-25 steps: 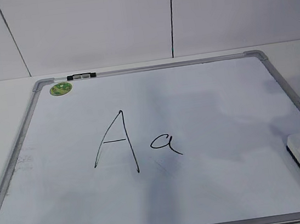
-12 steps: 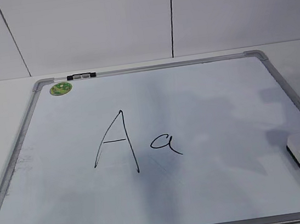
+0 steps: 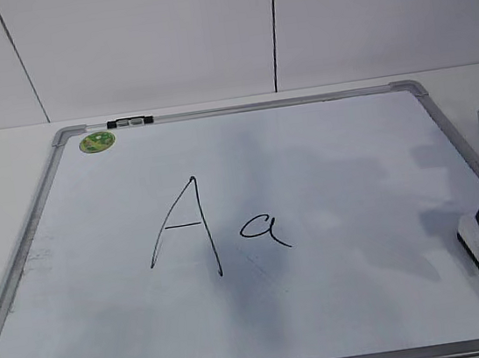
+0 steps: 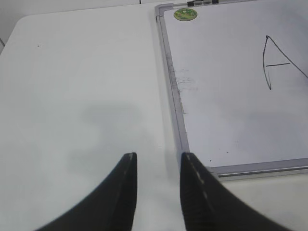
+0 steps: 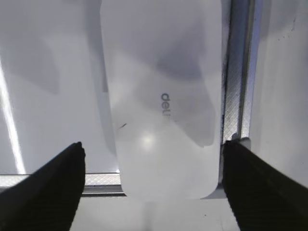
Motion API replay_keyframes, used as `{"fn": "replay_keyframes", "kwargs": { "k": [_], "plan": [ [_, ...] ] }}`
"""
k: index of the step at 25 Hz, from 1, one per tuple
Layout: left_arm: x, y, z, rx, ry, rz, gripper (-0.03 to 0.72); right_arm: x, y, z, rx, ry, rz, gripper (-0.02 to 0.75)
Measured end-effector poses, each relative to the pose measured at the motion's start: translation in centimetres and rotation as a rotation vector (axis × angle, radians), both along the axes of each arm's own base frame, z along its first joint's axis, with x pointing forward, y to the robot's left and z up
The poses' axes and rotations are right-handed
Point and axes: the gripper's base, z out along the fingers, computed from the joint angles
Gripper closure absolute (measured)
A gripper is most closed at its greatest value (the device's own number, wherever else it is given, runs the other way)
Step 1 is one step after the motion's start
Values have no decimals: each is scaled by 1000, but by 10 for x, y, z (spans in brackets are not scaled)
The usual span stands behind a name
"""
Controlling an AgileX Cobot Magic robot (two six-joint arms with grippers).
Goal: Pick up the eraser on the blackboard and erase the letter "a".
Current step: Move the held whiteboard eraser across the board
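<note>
over the eraser [image 5: 161,101], the right end effector [image 5: 153,159] gapes wide, holding nothing.

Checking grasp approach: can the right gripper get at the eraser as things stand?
Probably yes. The right gripper is open, one finger on each side of the eraser, nothing between them. The blackboard frame runs close beside one finger.

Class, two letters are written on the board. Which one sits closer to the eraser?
The small "a". It sits right of the big "A", on the side toward the eraser at the board's right edge.
</note>
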Motion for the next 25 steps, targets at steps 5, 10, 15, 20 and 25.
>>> {"fn": "replay_keyframes", "kwargs": {
  "k": [5, 10, 15, 20, 25],
  "plan": [
    [0, 0, 0, 0, 0, 0, 454, 4, -1, -6, -18, 7, -19, 59],
    [0, 0, 0, 0, 0, 0, 454, 7, -2, -11, -34, 14, -29, 60],
    [0, 0, 0, 0, 0, 0, 454, 12, -2, -17, -39, 18, -27, 61],
    [0, 0, 0, 0, 0, 0, 454, 16, -1, -24, -41, 31, -31, 61],
    [0, 0, 0, 0, 0, 0, 454, 18, -1, -27, -46, 35, -29, 62]
  ]
}}
